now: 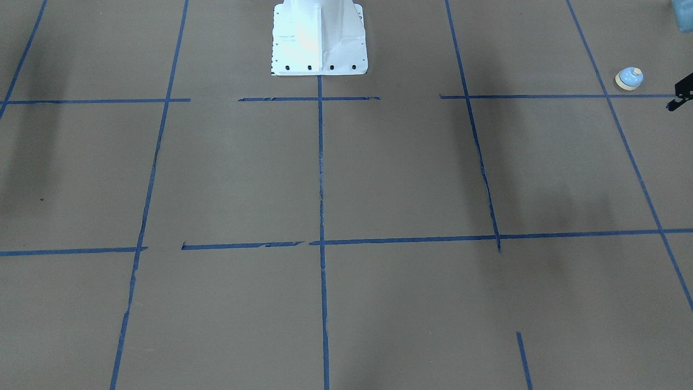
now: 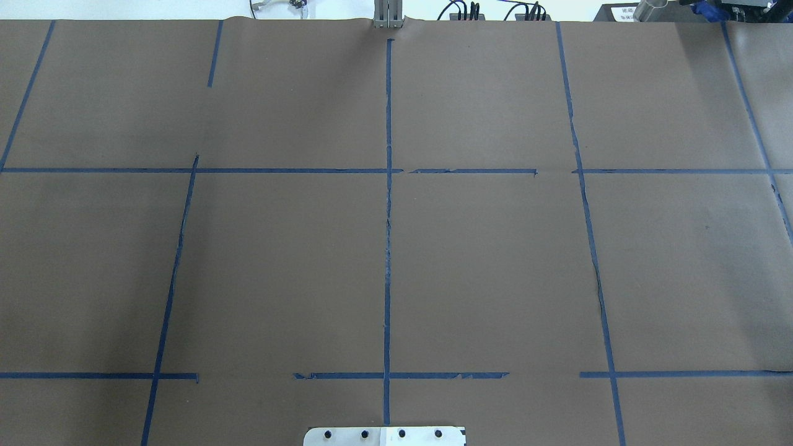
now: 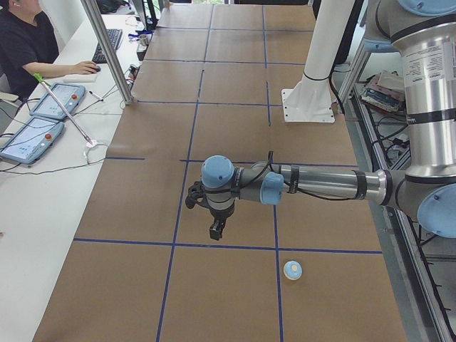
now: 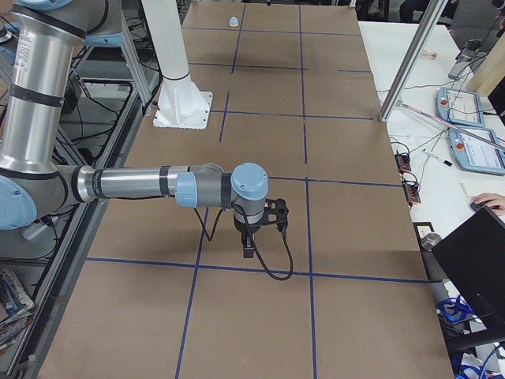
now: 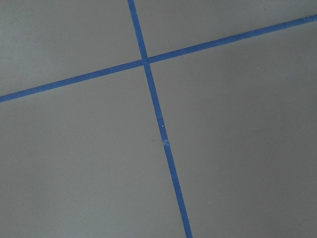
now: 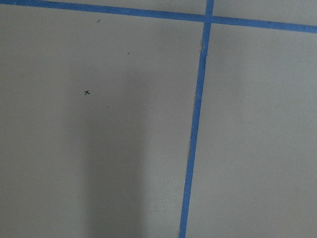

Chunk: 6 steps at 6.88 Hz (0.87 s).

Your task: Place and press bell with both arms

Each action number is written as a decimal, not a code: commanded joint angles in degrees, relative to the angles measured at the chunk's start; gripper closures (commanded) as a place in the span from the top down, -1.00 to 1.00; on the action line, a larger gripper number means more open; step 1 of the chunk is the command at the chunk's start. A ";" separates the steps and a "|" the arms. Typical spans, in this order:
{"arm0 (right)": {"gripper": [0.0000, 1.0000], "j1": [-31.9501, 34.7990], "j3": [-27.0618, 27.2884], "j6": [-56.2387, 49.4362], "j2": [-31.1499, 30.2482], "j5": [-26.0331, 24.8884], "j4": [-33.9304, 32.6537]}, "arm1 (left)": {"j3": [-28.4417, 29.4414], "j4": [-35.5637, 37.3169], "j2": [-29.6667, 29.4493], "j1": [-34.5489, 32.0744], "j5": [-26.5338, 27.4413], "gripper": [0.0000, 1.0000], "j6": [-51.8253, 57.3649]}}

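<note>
The bell [image 1: 629,78] is a small light-blue dome with a cream base and button. It stands on the brown table near the robot's left end, and also shows in the exterior left view [image 3: 292,270] and far off in the exterior right view [image 4: 233,21]. My left gripper [image 3: 216,228] hangs above the table, apart from the bell. Only a black edge of it shows in the front view [image 1: 683,93], and I cannot tell whether it is open or shut. My right gripper [image 4: 248,251] hangs over the table's other end, and I cannot tell its state. Both wrist views show only paper and tape.
The white pedestal [image 1: 319,38] stands at the robot's side of the table. Blue tape lines [image 2: 388,248] grid the brown paper. An operator [image 3: 21,43] sits at a side desk with teach pendants [image 3: 32,135]. A metal post [image 3: 107,50] stands at the table's far edge.
</note>
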 commanded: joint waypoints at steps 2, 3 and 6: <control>1.00 0.00 0.02 -0.11 -0.19 0.01 0.00 | 8.70 -17.88 9.56 5.21 -0.20 1.00 -0.31; 1.00 0.00 0.02 -0.20 -0.36 0.01 0.00 | 8.89 -18.88 12.22 6.51 -0.21 1.00 -2.23; 1.00 0.00 0.02 -0.28 -0.45 0.01 0.00 | 9.59 -18.89 13.56 20.28 -0.56 1.00 -13.54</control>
